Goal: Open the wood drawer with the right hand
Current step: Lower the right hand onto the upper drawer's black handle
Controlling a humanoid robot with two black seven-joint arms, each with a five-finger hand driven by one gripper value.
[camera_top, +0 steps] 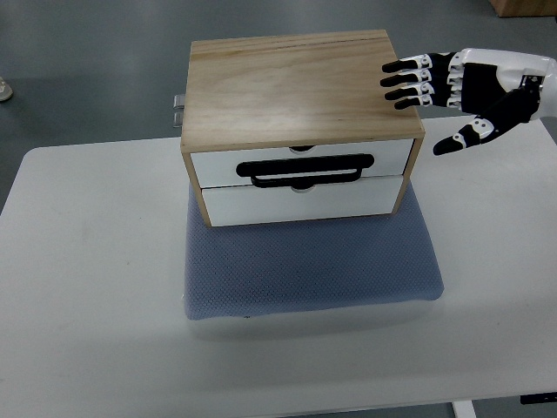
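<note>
Surface (87,287): white, matte, rounded corners, faint smudges on the left part; fills most of the view. A white leg (464,407) shows under its near right edge.

Mat (309,266): blue-grey, dotted weave, lying flat on the surface near the middle, corners rounded.

Floor (96,70): dark grey, smooth, with soft pale reflections of overhead light; visible beyond the far edge.

Shoe tip (5,89): pale, at the left edge on the floor.

Box corner (522,6): tan, at the top right edge.

Light: even, diffuse, soft shadows.
</note>
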